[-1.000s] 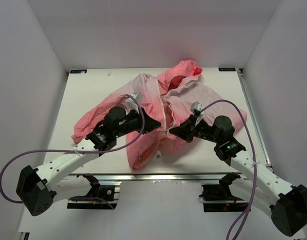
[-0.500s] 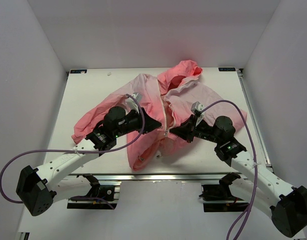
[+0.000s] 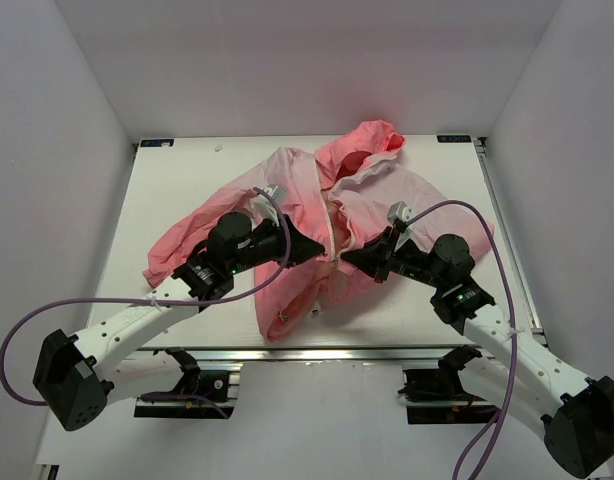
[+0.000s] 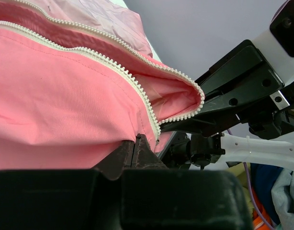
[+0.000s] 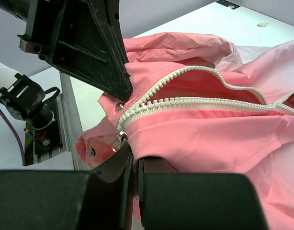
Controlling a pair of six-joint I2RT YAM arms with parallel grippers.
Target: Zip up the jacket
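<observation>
1. Top view: the jacket [image 3: 287,185] lies spread across the middle of the table [image 3: 177,175], hood [image 3: 372,140] toward the far edge and hem toward you. The white zipper [image 3: 334,225] runs down the front. Both arms meet at its lower end, the left gripper [image 3: 309,248] on one front panel and the right gripper [image 3: 351,262] on the other, tips close together.

2. Left wrist view: your left jaws are pinched together on the pink fabric just beside the zipper teeth [image 4: 119,72], at the panel's bottom corner. The two rows of teeth stand apart and the front gapes open. The right gripper sits just beyond the fold.

3. Right wrist view: your right jaws are clamped on the opposite panel, directly under the bottom of the teeth. A small metal piece [image 5: 119,140], probably the slider or its pull, hangs just above the fingertips; you cannot tell whether the pin is seated in it.

4. Step in hand, as I judge it: lining up the two bottom ends; no zipping is done yet.

5. Next, bring the loose end squarely into the slider while keeping both panels taut, then regrip the pull and draw it toward the hood.
</observation>
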